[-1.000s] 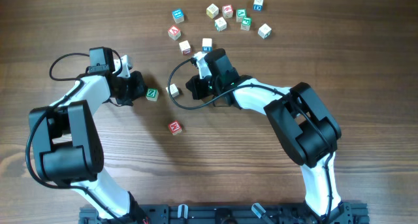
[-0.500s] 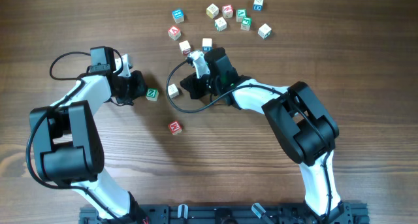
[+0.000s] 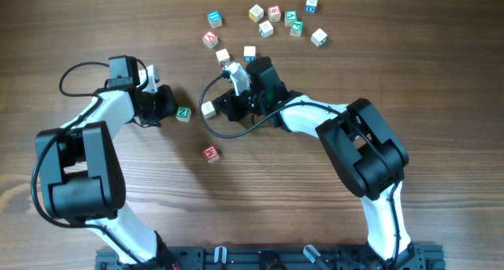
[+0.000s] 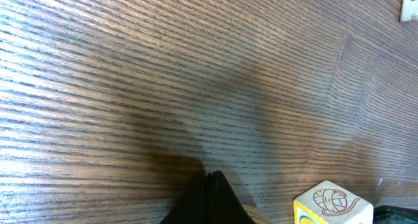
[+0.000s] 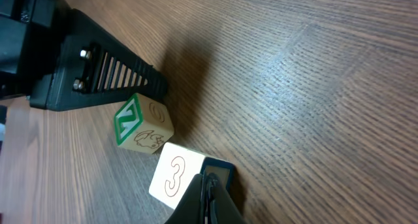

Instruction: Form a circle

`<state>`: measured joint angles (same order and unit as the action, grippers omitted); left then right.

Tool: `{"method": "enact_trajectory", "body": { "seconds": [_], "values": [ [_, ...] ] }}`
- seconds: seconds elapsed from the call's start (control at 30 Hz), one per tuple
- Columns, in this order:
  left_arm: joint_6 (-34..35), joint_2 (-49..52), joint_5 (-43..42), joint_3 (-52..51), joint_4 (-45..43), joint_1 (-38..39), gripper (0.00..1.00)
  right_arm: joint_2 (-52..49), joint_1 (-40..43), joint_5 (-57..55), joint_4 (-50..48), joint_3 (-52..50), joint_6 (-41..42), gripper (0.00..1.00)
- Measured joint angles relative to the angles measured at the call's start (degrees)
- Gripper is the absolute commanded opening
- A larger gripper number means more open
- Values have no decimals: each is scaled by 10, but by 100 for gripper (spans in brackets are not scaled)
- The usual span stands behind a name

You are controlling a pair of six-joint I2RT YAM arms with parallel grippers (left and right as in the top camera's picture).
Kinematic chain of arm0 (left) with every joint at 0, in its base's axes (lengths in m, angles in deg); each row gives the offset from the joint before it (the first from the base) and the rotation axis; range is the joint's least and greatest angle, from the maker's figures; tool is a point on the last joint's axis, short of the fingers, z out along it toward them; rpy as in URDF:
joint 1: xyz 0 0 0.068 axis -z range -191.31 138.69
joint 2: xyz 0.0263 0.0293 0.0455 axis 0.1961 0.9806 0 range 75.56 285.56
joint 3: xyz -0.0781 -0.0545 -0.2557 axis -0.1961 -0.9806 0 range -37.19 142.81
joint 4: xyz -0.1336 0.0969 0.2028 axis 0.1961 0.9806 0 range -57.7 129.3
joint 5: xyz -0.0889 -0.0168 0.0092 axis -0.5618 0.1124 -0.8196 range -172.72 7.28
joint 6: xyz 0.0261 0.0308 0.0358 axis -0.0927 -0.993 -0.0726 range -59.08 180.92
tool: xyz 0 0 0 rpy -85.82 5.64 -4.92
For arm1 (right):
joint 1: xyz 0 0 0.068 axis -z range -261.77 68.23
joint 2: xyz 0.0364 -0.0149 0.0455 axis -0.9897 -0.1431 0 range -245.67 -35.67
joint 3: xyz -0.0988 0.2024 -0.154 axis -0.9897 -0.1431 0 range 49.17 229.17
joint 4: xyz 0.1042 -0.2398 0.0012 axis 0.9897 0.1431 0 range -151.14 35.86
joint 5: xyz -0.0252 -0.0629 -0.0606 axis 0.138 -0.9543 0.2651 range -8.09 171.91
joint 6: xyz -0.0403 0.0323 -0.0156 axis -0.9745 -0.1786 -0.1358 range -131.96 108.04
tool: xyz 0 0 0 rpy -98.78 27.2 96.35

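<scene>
My left fingers (image 3: pixel 167 105) are pressed shut on nothing, left of centre in the overhead view. Their tip sits just beside a small green-faced wooden letter cube (image 3: pixel 183 113); I cannot tell whether they touch. In the left wrist view the closed tip (image 4: pixel 210 186) hangs low over the brown wood-grain tabletop (image 3: pixel 268 207), and a cream cube with a yellow side shows in the lower right corner (image 4: pixel 333 203).

My right fingers (image 3: pixel 224 106) are also closed and empty, near the middle of the overhead frame. Their tip lies against a white wooden cube printed with a 3 (image 3: pixel 209 109). The right wrist view shows this closely: the shut tip (image 5: pixel 209 188) meets the blue-edged side of the 3 cube (image 5: pixel 173 177). The green cube (image 5: pixel 140 123) stands right next to it, towards the upper left. The black left fingers (image 5: pixel 98 61) reach in from the upper left corner.

A red-faced cube (image 3: pixel 210 153) lies alone below these two, well apart. The remaining cubes form a loose scatter (image 3: pixel 266 28) across the top centre of the overhead frame, in no ring.
</scene>
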<state>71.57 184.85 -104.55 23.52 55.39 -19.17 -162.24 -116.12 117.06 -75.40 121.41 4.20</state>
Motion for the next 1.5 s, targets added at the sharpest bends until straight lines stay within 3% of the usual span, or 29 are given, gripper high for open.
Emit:
{"method": "enact_trajectory", "body": {
  "seconds": [1.5],
  "values": [
    [6,0,8,3,1,0,6,0,-27,-59,15,0,0,4]
  ]
}}
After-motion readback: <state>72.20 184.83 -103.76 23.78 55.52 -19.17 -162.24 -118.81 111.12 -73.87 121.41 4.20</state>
